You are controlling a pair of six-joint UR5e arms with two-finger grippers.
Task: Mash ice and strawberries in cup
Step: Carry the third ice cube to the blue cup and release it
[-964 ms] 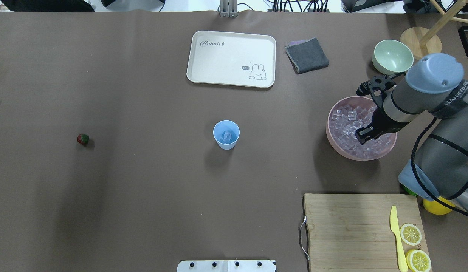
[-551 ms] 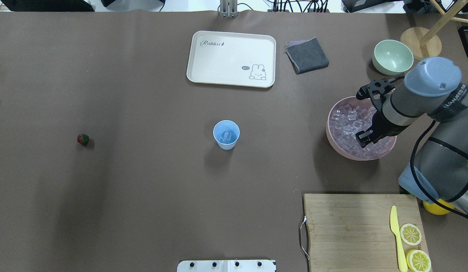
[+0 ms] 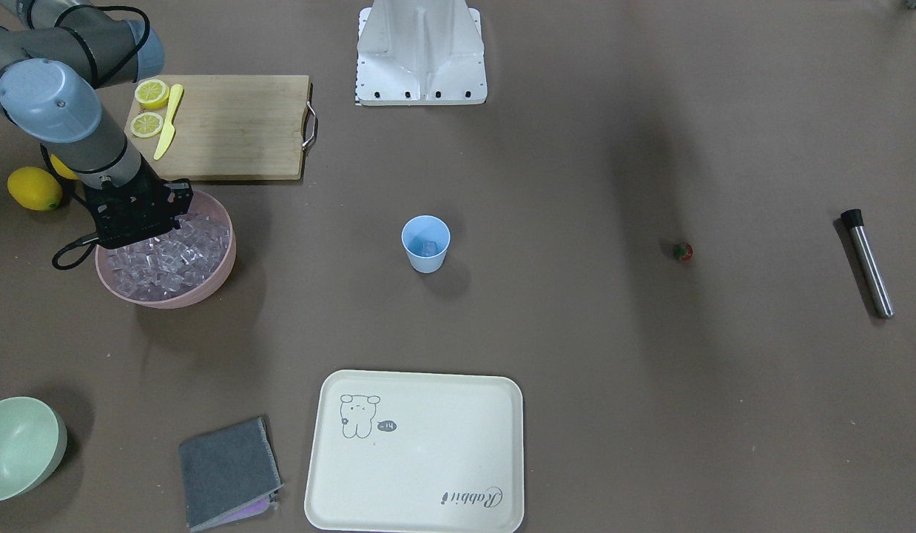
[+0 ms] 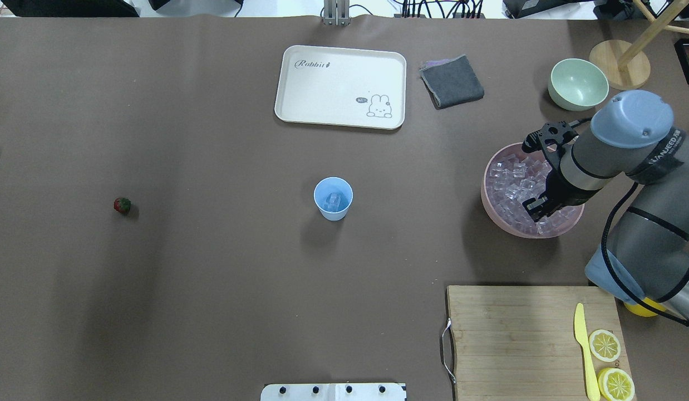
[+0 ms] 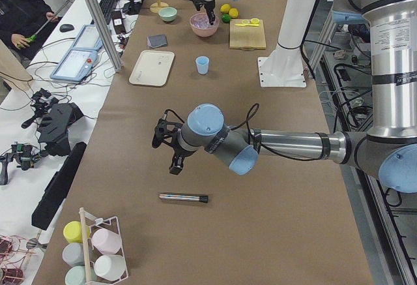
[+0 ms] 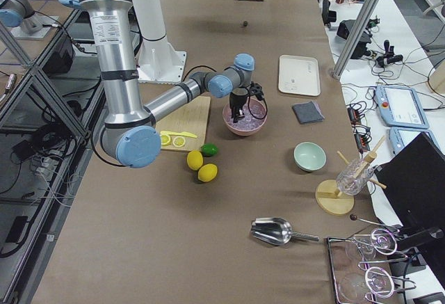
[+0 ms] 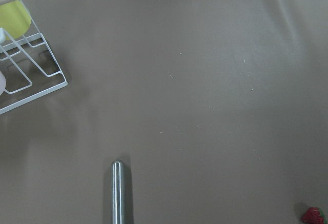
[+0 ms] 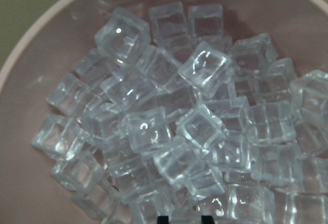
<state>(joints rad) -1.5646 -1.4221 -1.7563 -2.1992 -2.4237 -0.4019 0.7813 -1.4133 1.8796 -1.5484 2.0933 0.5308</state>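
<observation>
Right gripper [image 4: 538, 210] dipped lower over ice [image 8: 202, 67] (only wrist view shows jaws parted).

Fingertips [image 8: 163, 219] of right tool [image 4: 537, 210] cropped at lower picture edge. Metal rod [image 7: 118, 193] and strawberry [image 7: 312, 216] likewise cut off in left wrist view; left tool [image 5: 171, 147] wide open.

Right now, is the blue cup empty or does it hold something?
Not empty. The cup stands upright with clear ice at its bottom; the strawberry lies outside, well apart.
</observation>
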